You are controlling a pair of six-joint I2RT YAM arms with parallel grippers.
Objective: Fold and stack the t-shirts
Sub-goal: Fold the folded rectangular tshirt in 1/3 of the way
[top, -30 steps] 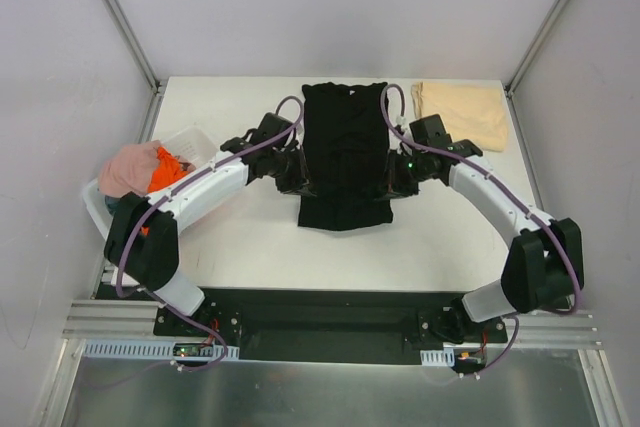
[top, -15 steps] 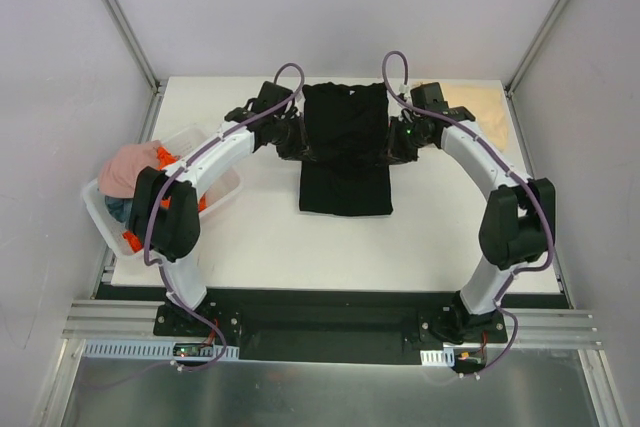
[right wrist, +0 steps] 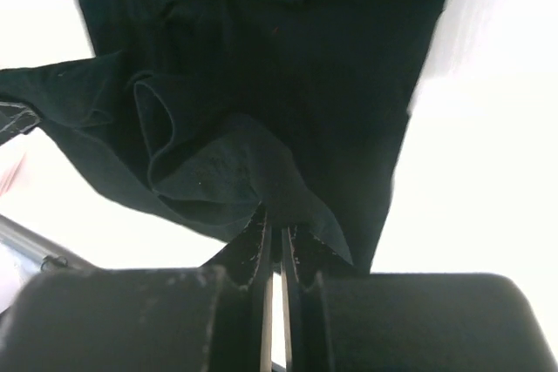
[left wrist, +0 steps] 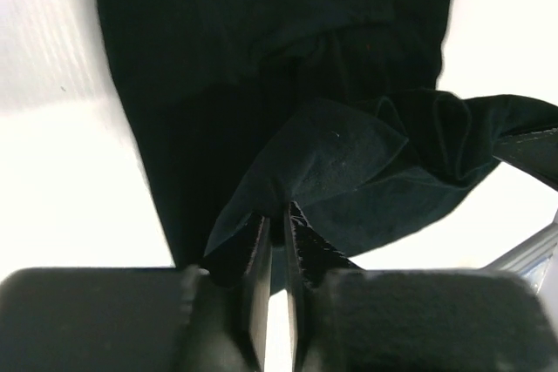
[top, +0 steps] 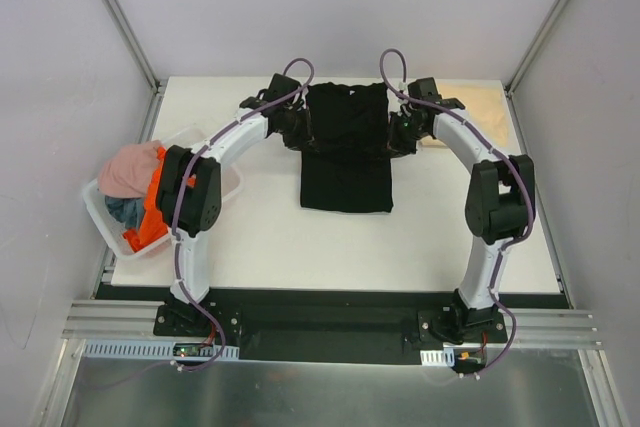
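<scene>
The black t-shirt (top: 346,152) lies lengthwise in the middle of the table, folded narrow. My left gripper (top: 298,133) is shut on its left edge and holds that cloth lifted; the pinched fold shows in the left wrist view (left wrist: 336,158) above my left gripper (left wrist: 277,215). My right gripper (top: 398,137) is shut on the right edge; the right wrist view shows the bunched black cloth (right wrist: 218,172) at my right gripper (right wrist: 277,231). The tan t-shirt (top: 478,107) lies folded at the back right, partly behind the right arm. Pink (top: 128,169), orange (top: 152,209) and grey-blue (top: 124,211) tees sit in the basket.
A white plastic basket (top: 228,185) stands at the table's left edge. Both arms reach far back across the table (top: 340,247). White walls and metal posts enclose the back and sides.
Both grippers have carried the black shirt's near part toward the back of the table, doubling it over. The arms now stretch farther back, and the shirt looks shorter.
</scene>
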